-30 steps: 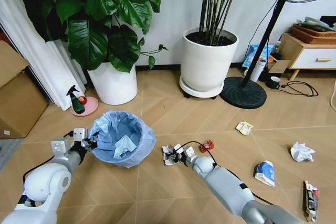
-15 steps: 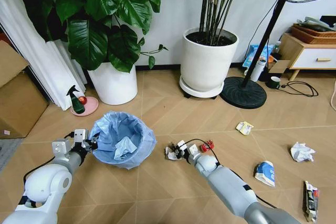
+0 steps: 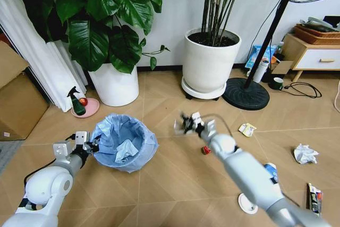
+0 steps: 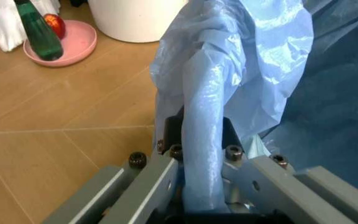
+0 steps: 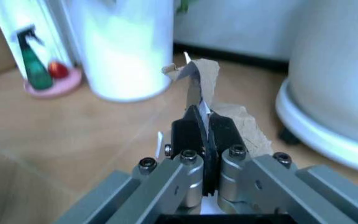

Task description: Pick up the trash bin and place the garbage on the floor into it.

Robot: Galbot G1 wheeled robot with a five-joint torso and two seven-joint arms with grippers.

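The trash bin (image 3: 125,142), dark and lined with a crinkled light-blue bag, stands on the floor (image 3: 159,184). My left gripper (image 3: 85,144) is shut on its near-left rim, and the left wrist view shows the bag-covered rim (image 4: 207,116) pinched in that gripper (image 4: 201,135). Right of the bin, my right gripper (image 3: 187,124) is lifted off the floor and shut on a crumpled wrapper (image 5: 205,84). Other garbage lies around: a red wrapper (image 3: 205,150), a yellowish wrapper (image 3: 247,129), a white paper ball (image 3: 305,153), a white lid (image 3: 247,203) and a printed wrapper (image 3: 314,199).
Two big white planters (image 3: 114,84) (image 3: 210,66) stand at the back, with a fan base (image 3: 245,94) beside the right one. A green spray bottle (image 3: 77,102) sits on a pink dish. A cardboard box (image 3: 16,102) is on the left and a cabinet (image 3: 319,57) on the right.
My right gripper has risen from the floor with the crumpled wrapper and moved up and away. The white lid under the arm is uncovered. The left gripper and bin have not moved.
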